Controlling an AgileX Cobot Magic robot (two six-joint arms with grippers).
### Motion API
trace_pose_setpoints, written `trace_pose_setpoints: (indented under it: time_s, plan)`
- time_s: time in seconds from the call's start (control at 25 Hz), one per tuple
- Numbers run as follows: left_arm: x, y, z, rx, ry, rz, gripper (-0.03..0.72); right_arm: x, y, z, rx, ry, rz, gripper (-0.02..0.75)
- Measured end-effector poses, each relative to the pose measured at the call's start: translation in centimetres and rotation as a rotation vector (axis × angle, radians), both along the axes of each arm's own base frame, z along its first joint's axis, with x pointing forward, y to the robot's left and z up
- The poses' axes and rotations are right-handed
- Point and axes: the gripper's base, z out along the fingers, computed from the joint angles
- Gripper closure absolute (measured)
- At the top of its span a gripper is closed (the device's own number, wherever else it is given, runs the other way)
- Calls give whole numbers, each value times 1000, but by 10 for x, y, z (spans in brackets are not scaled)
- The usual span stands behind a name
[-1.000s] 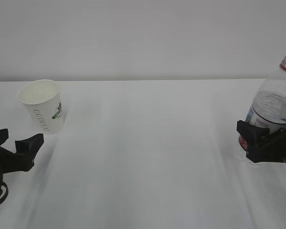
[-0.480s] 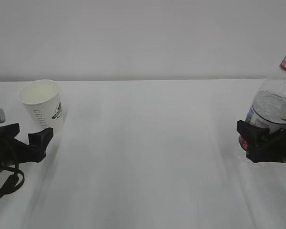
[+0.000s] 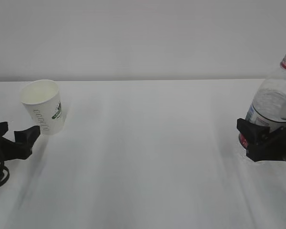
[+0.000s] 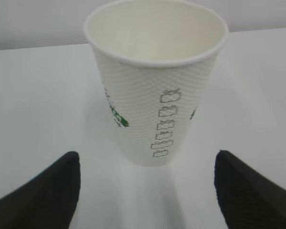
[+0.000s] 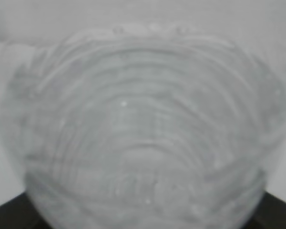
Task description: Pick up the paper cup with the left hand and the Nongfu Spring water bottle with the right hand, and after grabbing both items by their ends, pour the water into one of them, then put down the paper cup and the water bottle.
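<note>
The white paper cup [image 3: 43,107] with a green logo stands upright at the left of the table and looks empty inside [image 4: 157,86]. My left gripper [image 3: 15,136] is low on the table just in front of it, open wide. Its two black fingers [image 4: 47,191] flank the cup's base from the near side without touching [image 4: 147,164]. At the right edge stands the clear Nongfu Spring water bottle [image 3: 275,102] with a red neck ring. My right gripper [image 3: 257,139] is shut on its lower part. The ribbed bottle wall [image 5: 143,119] fills the right wrist view; black fingers [image 5: 9,212] show only at the bottom corners.
The white table [image 3: 148,157] runs back to a pale wall. Between the cup and the bottle lies bare tabletop. The bottle stands close to the right border of the exterior view.
My left gripper came closer to the cup, then slid slightly left. The cup now sits a touch further right. The right gripper and bottle have not moved.
</note>
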Motion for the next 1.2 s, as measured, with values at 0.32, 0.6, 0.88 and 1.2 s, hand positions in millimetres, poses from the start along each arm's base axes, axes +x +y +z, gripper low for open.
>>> trace_pose_setpoints:
  time_s: [0.32,0.6,0.88,1.2]
  plan:
    - [14,13,6,-32,-32,-105,61,0,0,1,-3,-8,2,244]
    - [22,11,8,-32,-36,-144,74,1,0,2,1,-27,3,244]
    - [22,11,7,-31,-28,-139,91,1,0,2,0,-27,4,244]
    - [21,10,6,-26,-20,-159,99,1,0,2,0,-27,4,244]
